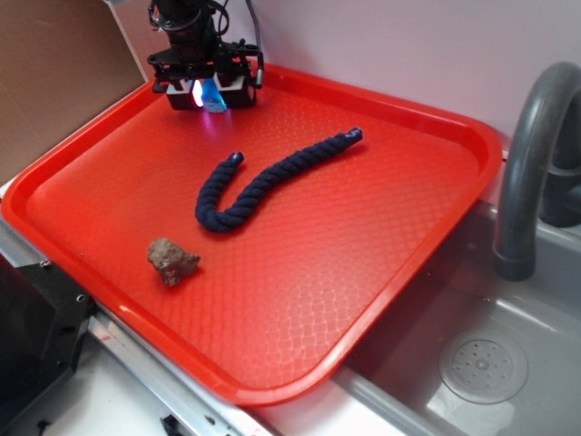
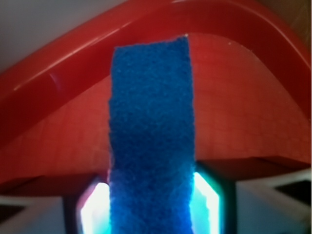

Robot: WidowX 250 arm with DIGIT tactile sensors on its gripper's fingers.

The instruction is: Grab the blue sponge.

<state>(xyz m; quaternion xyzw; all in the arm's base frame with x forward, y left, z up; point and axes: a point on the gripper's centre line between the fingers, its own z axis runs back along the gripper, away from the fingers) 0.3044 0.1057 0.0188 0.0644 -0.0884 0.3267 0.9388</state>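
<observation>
The blue sponge [image 2: 152,141], a fine-textured rectangular block, sits clamped in the tool [image 1: 209,94] above the red waffle-textured tray [image 1: 381,227].

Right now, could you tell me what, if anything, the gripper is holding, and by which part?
The gripper holds the blue sponge. In the wrist view the pads press its two long sides at the near end, and the rest of it juts out toward the tray's rim.

My gripper [image 1: 207,89] hangs over the tray's [image 1: 381,272] far left corner, pointing down. Its fingers seem clamped on the blue sponge [image 2: 152,141].
</observation>
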